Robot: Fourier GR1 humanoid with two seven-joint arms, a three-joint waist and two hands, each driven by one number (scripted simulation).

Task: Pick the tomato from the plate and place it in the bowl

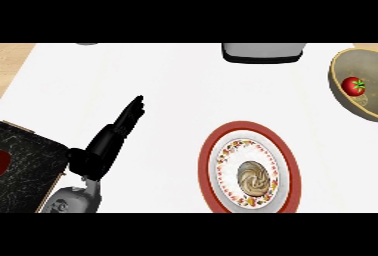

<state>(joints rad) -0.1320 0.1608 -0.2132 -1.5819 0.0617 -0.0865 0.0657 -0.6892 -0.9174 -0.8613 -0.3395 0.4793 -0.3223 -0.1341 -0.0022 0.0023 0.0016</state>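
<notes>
Fingers (131, 114) on the left hand (103, 145) are sitting straight, pressed together, holding nothing. The tomato (354, 86) is already lying in the bowl (341, 92) at the surface's far right corner, well away; the plate (249, 168) is holding a swirled beige item.

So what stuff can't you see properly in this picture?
- Right hand: shows nowhere in the head view.
- Bowl: its right side is cut off by the picture's right edge; the tomato inside shows.
- Grey and black object at the top: cut off by the top band, so I can't tell what it is.
- Dark slab at left: cut off by the left edge.
- Left hand: open, fully seen.
</notes>
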